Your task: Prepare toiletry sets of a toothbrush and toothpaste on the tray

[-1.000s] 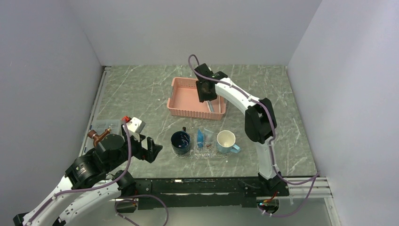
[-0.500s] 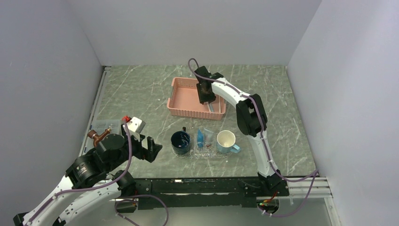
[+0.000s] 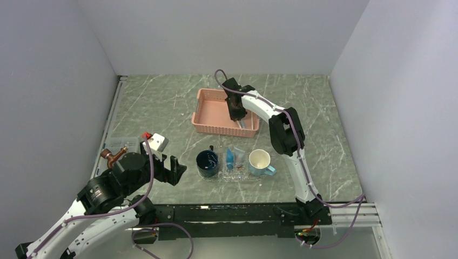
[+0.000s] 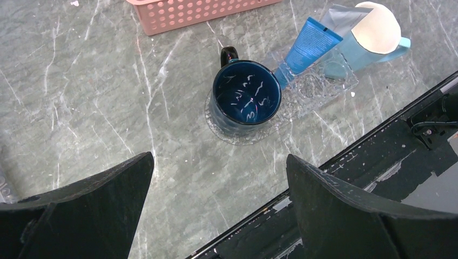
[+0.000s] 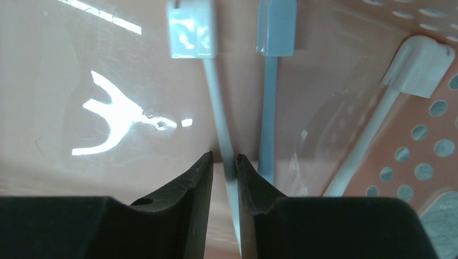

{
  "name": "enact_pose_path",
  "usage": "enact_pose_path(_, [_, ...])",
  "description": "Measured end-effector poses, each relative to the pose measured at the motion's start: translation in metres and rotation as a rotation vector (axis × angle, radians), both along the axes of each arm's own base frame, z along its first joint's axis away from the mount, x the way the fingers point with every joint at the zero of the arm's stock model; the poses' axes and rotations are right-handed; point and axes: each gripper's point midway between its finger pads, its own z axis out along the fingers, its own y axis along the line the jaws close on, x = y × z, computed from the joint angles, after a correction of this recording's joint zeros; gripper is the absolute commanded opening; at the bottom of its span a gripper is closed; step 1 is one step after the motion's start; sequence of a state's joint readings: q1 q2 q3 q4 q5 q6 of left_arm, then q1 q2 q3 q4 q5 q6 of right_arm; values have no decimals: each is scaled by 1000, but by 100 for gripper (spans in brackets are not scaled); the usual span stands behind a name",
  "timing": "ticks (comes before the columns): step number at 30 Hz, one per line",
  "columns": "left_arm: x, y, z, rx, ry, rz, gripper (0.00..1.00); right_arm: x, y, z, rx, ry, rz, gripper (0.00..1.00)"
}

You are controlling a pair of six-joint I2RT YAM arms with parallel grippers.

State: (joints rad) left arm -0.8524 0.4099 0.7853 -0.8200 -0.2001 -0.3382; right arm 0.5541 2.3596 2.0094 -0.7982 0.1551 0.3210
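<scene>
Care seemed due in lifting straight up: the right pincer (image 5: 224,159) pinched the slim plastic handle of one toothbrush (image 5: 214,97) in the glossy pink basket (image 5: 81,65), two more just beside it. The left pincer (image 4: 219,162) hung spread over the marbled table (image 4: 81,81) near the clear patterned tray (image 4: 345,81) holding an upright blue toothpaste (image 4: 309,43).

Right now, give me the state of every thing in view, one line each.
right gripper: shut on the toothbrush, inside the pink basket.
left gripper: open, holding nothing.
other two toothbrushes: lying flat in the basket.
toothpaste: standing upright on the tray, between the mugs.
dark blue mug: upright, looks empty.
light blue mug: upright, looks empty.
</scene>
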Motion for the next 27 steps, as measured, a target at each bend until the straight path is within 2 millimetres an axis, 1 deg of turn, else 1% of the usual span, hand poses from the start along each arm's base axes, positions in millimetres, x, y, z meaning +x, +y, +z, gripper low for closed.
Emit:
enact_pose_path(3, [0, 0, 0, 1, 1, 0, 99, -1, 0, -7, -6, 10, 1, 11])
enact_pose_path(7, [0, 0, 0, 0, 1, 1, 99, 2, 1, -7, -4, 1, 6, 0])
enact_pose_path(11, [0, 0, 0, 1, 1, 1, 99, 2, 1, -7, -2, -4, 7, 0])
enact_pose_path(18, [0, 0, 0, 1, 1, 1, 99, 1, 0, 2, 7, -19, 7, 0])
enact_pose_path(21, [0, 0, 0, 2, 1, 3, 100, -1, -1, 17, 19, -38, 7, 0])
enact_pose_path(24, [1, 1, 0, 2, 0, 5, 99, -2, -2, 44, 42, -79, 6, 0])
enact_pose_path(27, [1, 1, 0, 3, -1, 7, 99, 0, -1, 77, 77, -139, 5, 0])
